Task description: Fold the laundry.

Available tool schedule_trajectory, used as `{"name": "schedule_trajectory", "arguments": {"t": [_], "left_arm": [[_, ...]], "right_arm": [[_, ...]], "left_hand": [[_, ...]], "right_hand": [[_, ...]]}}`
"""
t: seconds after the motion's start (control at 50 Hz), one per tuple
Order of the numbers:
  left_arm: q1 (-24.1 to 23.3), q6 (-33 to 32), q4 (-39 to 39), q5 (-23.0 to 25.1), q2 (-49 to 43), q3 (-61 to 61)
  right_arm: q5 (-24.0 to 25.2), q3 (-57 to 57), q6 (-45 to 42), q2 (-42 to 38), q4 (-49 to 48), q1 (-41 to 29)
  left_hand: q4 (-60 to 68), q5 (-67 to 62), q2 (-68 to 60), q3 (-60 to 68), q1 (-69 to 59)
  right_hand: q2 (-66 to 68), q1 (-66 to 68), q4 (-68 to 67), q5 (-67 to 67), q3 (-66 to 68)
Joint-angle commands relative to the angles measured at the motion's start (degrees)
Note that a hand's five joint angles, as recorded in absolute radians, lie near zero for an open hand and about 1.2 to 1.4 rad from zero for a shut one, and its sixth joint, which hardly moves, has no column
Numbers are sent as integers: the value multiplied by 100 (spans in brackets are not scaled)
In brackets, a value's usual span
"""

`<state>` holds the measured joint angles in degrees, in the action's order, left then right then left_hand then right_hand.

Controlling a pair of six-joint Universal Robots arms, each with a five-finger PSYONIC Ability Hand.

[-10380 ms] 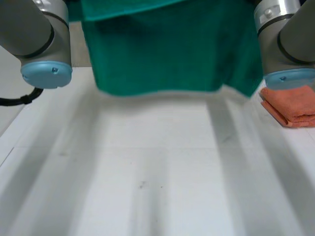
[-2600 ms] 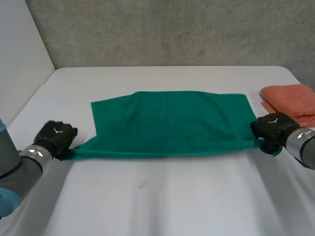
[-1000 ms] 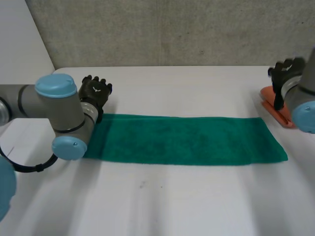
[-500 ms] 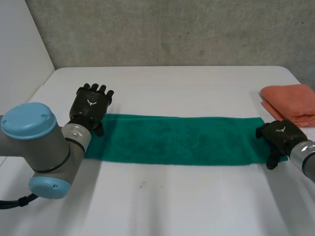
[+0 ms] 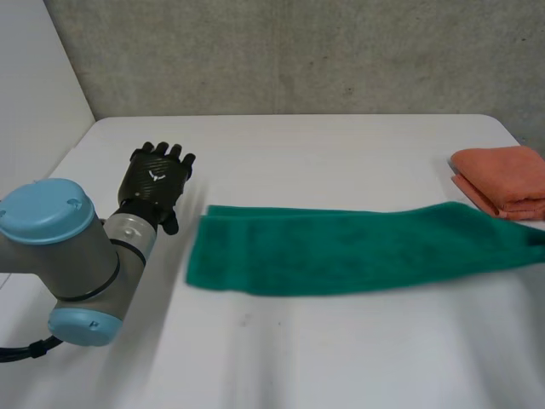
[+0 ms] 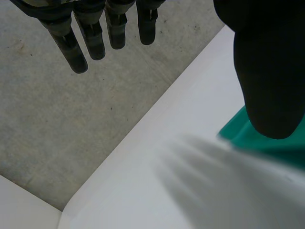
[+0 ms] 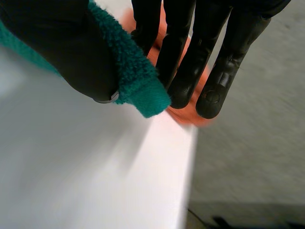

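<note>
Green towel (image 5: 341,249) has slid away from the left hand (image 5: 157,179), which is open & empty. Right hand (image 7: 177,47) pinches its far end, prob. pulling it to fold again.

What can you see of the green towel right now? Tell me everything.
The green towel is fluffy terry cloth, folded into a long narrow strip with its layered edges showing at the left end. It lies across the white table, slightly slanted. Its right-end corner is pinched between the thumb and fingers of the right hand, beside the folded orange cloth. The left hand is open, just off its left end, not touching it.
</note>
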<state>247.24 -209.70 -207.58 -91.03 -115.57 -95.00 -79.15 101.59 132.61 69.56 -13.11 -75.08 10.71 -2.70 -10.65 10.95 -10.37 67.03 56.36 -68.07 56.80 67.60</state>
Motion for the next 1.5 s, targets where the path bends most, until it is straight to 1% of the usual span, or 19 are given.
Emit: {"name": "schedule_trajectory", "arguments": {"t": [0.02, 0.06, 0.28, 0.3, 0.4, 0.56, 0.58, 0.6, 0.68, 0.78, 0.92, 0.98, 1.16, 1.2, 1.22, 1.24, 1.28, 1.42, 1.5], "left_arm": [[-1, 0, -1, -12, 113, -80], [-9, 0, -1, -12, 131, -89], [8, 0, -10, -20, 210, -115], [8, 0, -10, -20, 210, -115], [-1, 0, -10, -20, 219, -124], [-53, 0, -10, -12, 193, -177], [-80, 0, -10, -12, 193, -185], [-106, 0, -10, -12, 184, -194], [-299, 0, -10, -12, 166, -221], [-545, 8, -19, -12, 184, -168], [-976, 131, -37, -3, 193, 113], [-1231, 342, -10, -20, 122, 341], [-1486, 597, 95, -29, -326, 720], [-1521, 597, 130, -29, -361, 729], [-1521, 597, 139, -29, -370, 729], [-1521, 597, 148, -29, -379, 729], [-1504, 597, 192, -29, -370, 694], [-1399, 624, 376, -29, -37, 483], [-1161, 615, 394, -29, 236, 316]], "right_arm": [[-74, -297, -1280, 111, -17, 512], [-66, -359, -1387, 128, -8, 389], [22, -1229, -1211, 287, -78, -2702], [57, -1430, -1237, 173, -130, -3279], [267, -1949, -1281, -600, -175, -4707], [980, -2451, -1369, -1901, -131, -5745], [997, -2469, -1404, -1980, -122, -5772], [998, -2504, -1474, -2086, -113, -5798], [674, -2452, -1353, -2034, -113, -5764], [269, -2197, -46, -1456, -140, -5554], [250, -1320, 2976, 12, 140, -4035], [303, -846, 3446, 110, 500, -3647], [303, 536, 2359, -3, 432, -2750], [294, 624, 2069, -161, 353, -2644], [286, 599, 1884, -345, 283, -2548], [286, 572, 1813, -407, 248, -2495], [225, 493, 1637, -487, 177, -2415], [-48, -157, 1233, -452, 142, -2450], [-347, -701, 960, -268, 142, -3177]], "left_hand": [[85, 114, -91, 61, -119], [85, 114, -91, 61, -119], [68, 130, -74, 45, -102], [68, 130, -74, 45, -102], [68, 130, -74, 45, -102], [51, 147, -57, 28, -86], [51, 147, -57, 28, -86], [51, 147, -57, 28, -86], [18, 181, -23, -6, -52], [1, 198, -7, -23, -35], [17, 181, -23, -6, -52], [18, 181, -23, -6, -52], [51, 147, -57, 28, -85], [51, 147, -57, 28, -86], [51, 147, -57, 28, -86], [51, 147, -57, 28, -86], [51, 147, -57, 28, -86], [51, 147, -57, 28, -86], [51, 147, -57, 28, -86]], "right_hand": [[1297, 2364, -1193, 1320, 1240], [1297, 2364, -1193, 1320, 1240], [1297, 2364, -1193, 1320, 1240], [1297, 2364, -1193, 1320, 1240], [1297, 2364, -1193, 1320, 1240], [1297, 2364, -1193, 1320, 1240], [1297, 2364, -1193, 1320, 1240], [154, 1221, -50, 177, 97], [-5703, -4636, 5807, -5680, -5760], [-5703, -4636, 5807, -5680, -5760], [-5703, -4636, 5807, -5680, -5760], [-5703, -4636, 5807, -5680, -5760], [-5703, -4636, 5807, -5680, -5760], [-4441, -3374, 4545, -4418, -4498], [-2019, -952, 2122, -1995, -2075], [-562, 505, 666, -539, -619], [1291, 2358, -1188, 1315, 1235], [1297, 2364, -1193, 1320, 1240], [1297, 2364, -1193, 1320, 1240]]}}
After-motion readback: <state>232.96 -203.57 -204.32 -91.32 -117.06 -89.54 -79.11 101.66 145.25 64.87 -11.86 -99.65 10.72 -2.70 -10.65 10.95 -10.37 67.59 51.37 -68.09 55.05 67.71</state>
